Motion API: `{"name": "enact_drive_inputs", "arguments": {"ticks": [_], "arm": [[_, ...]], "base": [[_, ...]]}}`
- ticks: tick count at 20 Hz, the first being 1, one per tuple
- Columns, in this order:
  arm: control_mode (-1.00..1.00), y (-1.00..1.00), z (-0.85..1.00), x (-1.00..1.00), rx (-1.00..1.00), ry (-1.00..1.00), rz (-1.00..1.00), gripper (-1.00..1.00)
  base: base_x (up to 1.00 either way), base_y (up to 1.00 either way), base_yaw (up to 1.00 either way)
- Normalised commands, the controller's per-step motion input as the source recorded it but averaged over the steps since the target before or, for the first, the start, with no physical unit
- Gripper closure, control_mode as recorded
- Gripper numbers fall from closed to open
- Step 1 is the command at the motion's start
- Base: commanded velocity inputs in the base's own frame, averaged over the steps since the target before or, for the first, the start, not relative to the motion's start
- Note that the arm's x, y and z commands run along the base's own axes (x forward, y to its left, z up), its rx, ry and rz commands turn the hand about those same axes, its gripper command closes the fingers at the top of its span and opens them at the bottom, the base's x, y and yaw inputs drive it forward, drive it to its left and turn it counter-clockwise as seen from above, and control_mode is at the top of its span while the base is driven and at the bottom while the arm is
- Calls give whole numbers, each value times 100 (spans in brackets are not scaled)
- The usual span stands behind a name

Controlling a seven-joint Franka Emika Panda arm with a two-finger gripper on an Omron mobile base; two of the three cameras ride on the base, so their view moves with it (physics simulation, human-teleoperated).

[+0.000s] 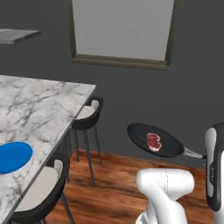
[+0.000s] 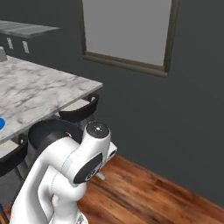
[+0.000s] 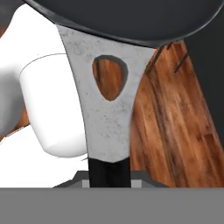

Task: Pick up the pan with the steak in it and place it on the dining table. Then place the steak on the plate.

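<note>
The black pan (image 1: 154, 139) hangs level in the air over the wooden floor, to the right of the dining table (image 1: 39, 109). The red steak (image 1: 153, 141) lies in the pan, near its centre. The pan's grey handle (image 3: 107, 109) runs down into my gripper (image 3: 109, 177), which is shut on its dark end. The blue plate (image 1: 12, 157) lies flat on the dining table near its front left. In the right base view the pan (image 2: 46, 131) shows as a dark rim behind my arm, with a sliver of the plate (image 2: 1, 124) at the left edge.
Two black stools with pale seats, one further back (image 1: 89, 114) and one closer (image 1: 41, 190), stand along the table's right edge between pan and table. A dark wall with a framed window (image 1: 122, 30) closes the back. Wooden floor (image 1: 113, 183) lies below the pan.
</note>
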Motion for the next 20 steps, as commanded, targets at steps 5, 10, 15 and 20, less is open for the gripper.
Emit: {"name": "enact_drive_inputs", "arguments": {"ticks": [5,10,15,20], "arm": [[100,0,0,0,0,0,0,100],[100,0,0,0,0,0,0,100],[100,0,0,0,0,0,0,100],[100,0,0,0,0,0,0,100]], "base": [[-9,24,39],[-9,19,41],[-7,14,44],[-10,16,41]]}}
